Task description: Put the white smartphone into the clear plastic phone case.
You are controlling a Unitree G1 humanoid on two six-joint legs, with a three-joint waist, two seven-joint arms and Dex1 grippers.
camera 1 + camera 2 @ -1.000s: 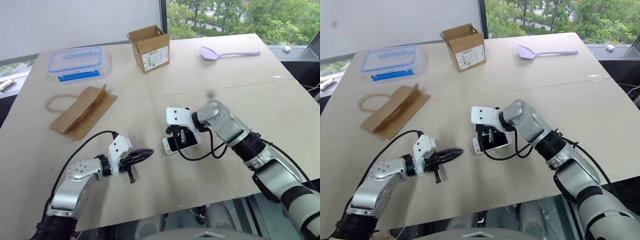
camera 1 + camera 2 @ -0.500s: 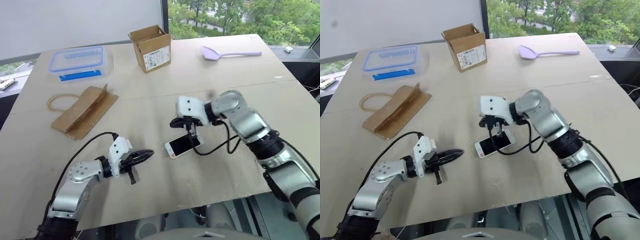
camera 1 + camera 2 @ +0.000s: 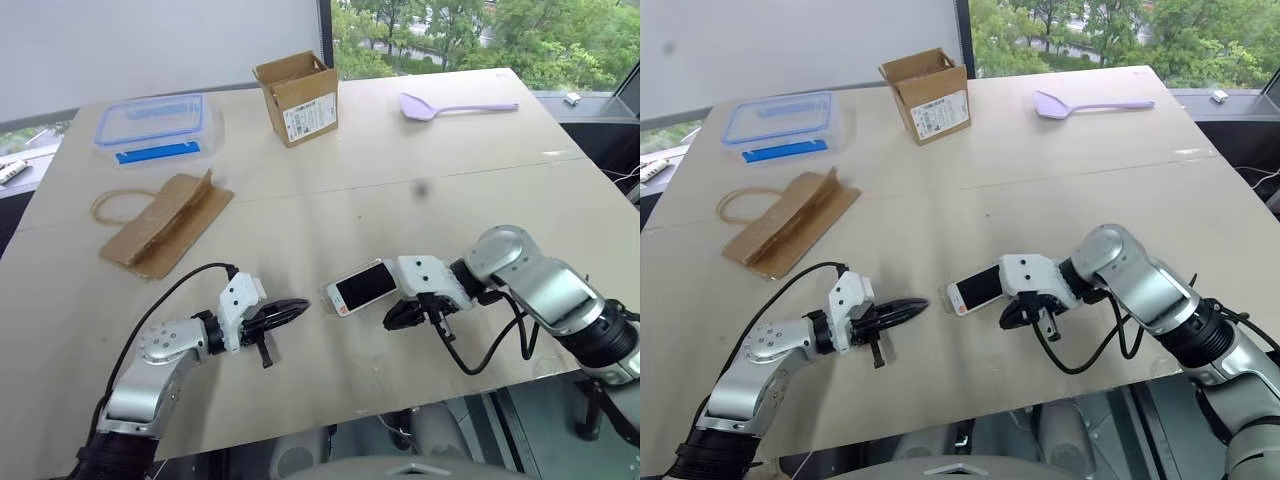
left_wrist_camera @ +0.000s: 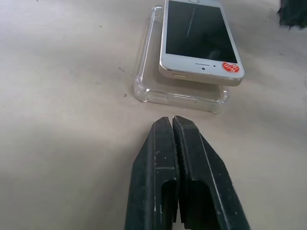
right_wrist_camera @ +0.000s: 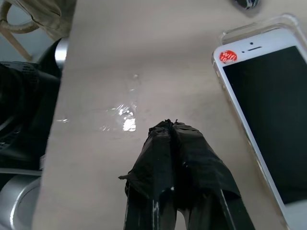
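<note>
Your white smartphone [image 4: 199, 40] lies screen up on the clear plastic phone case [image 4: 148, 84], which rests flat on the table [image 3: 480, 170] near its front edge. In the left wrist view the phone sits on top of the case rather than down inside the rim: the end with the small red sticker [image 4: 230, 67] stands raised above the case's rim, and a strip of bare case shows along one long side. Neither of your grippers touches phone or case. Your left gripper [image 4: 173, 125] has its two black fingers pressed together with nothing between them; it rests low over the table with its tips aimed at the sticker end of the case and a gap of bare table in between. Your right gripper [image 5: 169, 125] is likewise closed and empty, its fingers wrapped in black tape, lying just beside the phone on the side toward you. Farther back on the table you have a folded brown paper bag [image 3: 165, 222], a clear box with a blue-rimmed lid [image 3: 155, 125], an open cardboard box [image 3: 298, 97] and a lilac spatula [image 3: 455, 105], all well apart from the phone.
</note>
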